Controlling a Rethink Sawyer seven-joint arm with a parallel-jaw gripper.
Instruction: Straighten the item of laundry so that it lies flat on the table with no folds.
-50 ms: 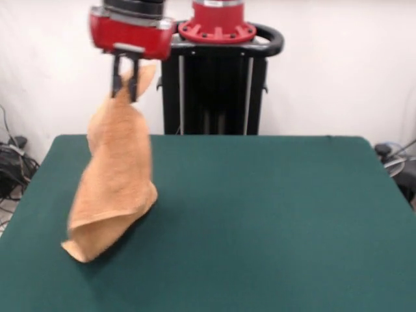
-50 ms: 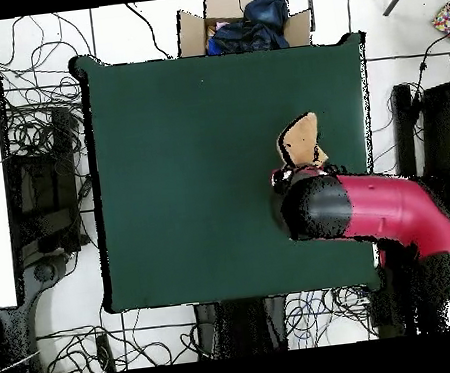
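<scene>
The orange-tan towel (image 1: 116, 179) hangs from my gripper (image 1: 125, 88), which is shut on its top corner high above the table (image 1: 260, 214). The cloth drapes down in a folded, twisted bundle, and its lower end hangs above the green surface near the table's left front part in the front view. In the overhead view only a small piece of the towel (image 2: 302, 141) shows beyond the red and black arm (image 2: 372, 208), which covers the gripper itself.
A cardboard box (image 2: 241, 24) with dark cloth inside stands past the table's far edge in the overhead view. Cables and equipment (image 2: 37, 176) crowd the floor at one side. The black pedestal (image 1: 214, 91) rises behind the table.
</scene>
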